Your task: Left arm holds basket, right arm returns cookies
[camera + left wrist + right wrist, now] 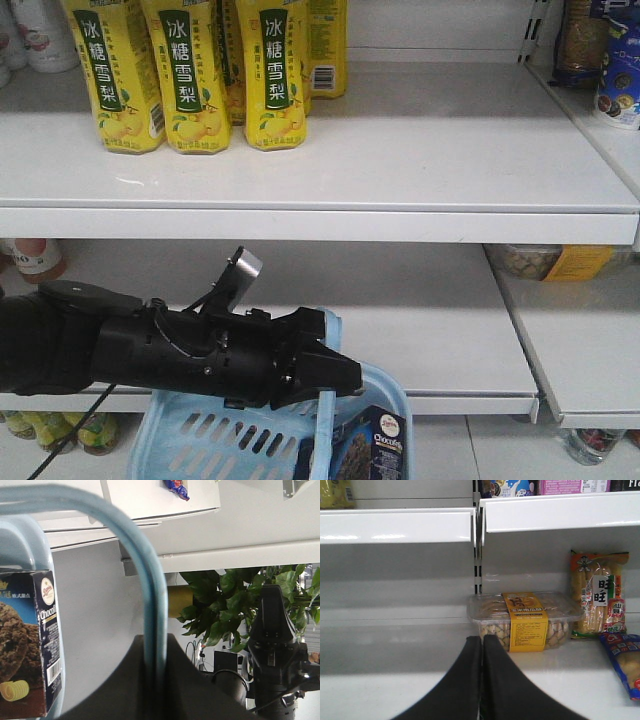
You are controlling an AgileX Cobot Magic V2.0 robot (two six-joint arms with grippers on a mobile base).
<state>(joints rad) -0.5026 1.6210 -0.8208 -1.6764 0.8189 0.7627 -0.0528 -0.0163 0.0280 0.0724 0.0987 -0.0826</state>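
White store shelving fills the front cam, all boards pale and glossy. Nearest to me, at the bottom of that view, sits the basket, light blue w/ slotted sides. Cookies are inside it, in the basket's right corner: navy box standing upright, leaning on the wall, choc cookie pic facing out.

Left arm reaches in level just above the basket, a tilted silver block on top of it. Left gripper has its jaws clamped narrow on the basket's thin handle; the left wrist cam shows the handle arching up out of the jaws, cookie box beside it.

Right gripper is away from the basket, jaws pressed together w/ nothing between them, pointing at a shelf. Right arm shows beyond the handle in the left wrist cam, green plant behind it.

Further back, up and right of the basket, a clear tub w/ an orange label rests on the middle shelf. Furthest, high above the basket, yellow bottles w/ green labels stand in a row on the upper shelf.
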